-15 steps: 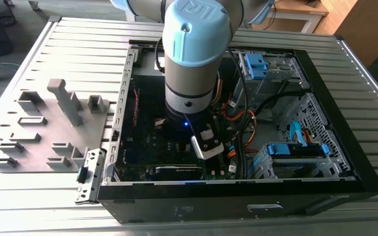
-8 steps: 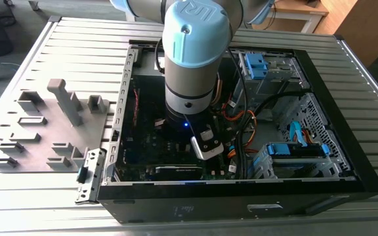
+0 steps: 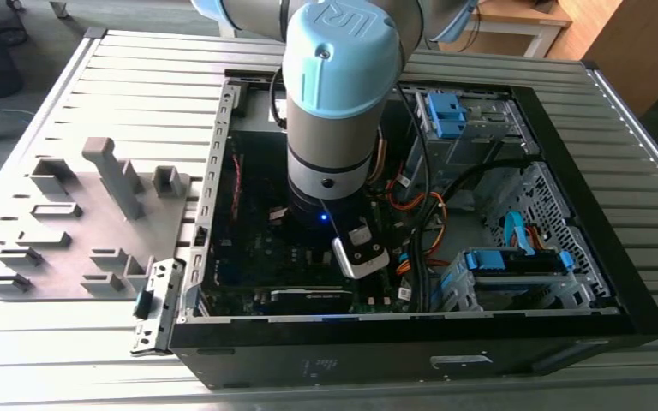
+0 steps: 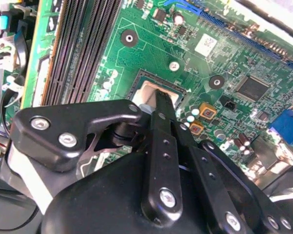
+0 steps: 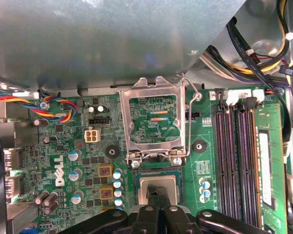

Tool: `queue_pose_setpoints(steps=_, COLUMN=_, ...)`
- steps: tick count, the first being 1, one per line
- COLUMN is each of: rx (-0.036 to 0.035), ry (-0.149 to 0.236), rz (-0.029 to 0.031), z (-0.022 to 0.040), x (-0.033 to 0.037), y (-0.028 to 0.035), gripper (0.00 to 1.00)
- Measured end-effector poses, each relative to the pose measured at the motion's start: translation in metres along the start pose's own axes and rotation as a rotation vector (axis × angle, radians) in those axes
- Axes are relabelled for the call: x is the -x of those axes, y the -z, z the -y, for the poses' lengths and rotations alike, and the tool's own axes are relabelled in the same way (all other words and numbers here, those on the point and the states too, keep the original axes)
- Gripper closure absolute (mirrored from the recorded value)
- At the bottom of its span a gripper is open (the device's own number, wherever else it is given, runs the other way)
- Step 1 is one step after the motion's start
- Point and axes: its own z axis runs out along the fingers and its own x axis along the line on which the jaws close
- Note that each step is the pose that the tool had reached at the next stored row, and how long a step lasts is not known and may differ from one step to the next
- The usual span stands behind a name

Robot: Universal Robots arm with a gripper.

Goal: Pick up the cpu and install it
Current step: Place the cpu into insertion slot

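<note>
First wrist view: the cpu (image 5: 158, 181) lies flat inside the open socket (image 5: 136, 176) of the motherboard (image 5: 83, 146), between the memory slots (image 5: 234, 156) and a row of small capacitors (image 5: 117, 187). The claw (image 5: 155, 193) stands directly over it, and its tips come down on the middle of the grey face, not around the edges. The claw looks clenched, with nothing gripped between its tips. In the second wrist view the claw (image 4: 162, 99) covers the centre of the cpu (image 4: 146, 91), and pale chip shows on both sides of it. The chip is square, so it has no long axis, and its edges run parallel to the socket frame. The metal load plate (image 5: 154, 119) is folded open beyond the socket. I judge the cpu placed but not yet locked.
</note>
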Motion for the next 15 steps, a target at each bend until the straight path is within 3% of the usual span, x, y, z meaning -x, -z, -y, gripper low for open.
queue_pose_setpoints(steps=4, rx=0.0017, ry=0.0, rz=0.0007, z=-0.0003, x=0.0001, y=0.0016, gripper=0.89)
queue_pose_setpoints(steps=9, rx=0.0002, ry=0.0, rz=0.0001, z=-0.0006, x=0.0002, y=0.0148, gripper=0.89)
queue_pose_setpoints(steps=15, rx=0.0002, ry=0.0, rz=0.0001, z=-0.0006, x=0.0002, y=0.0157, gripper=0.89)
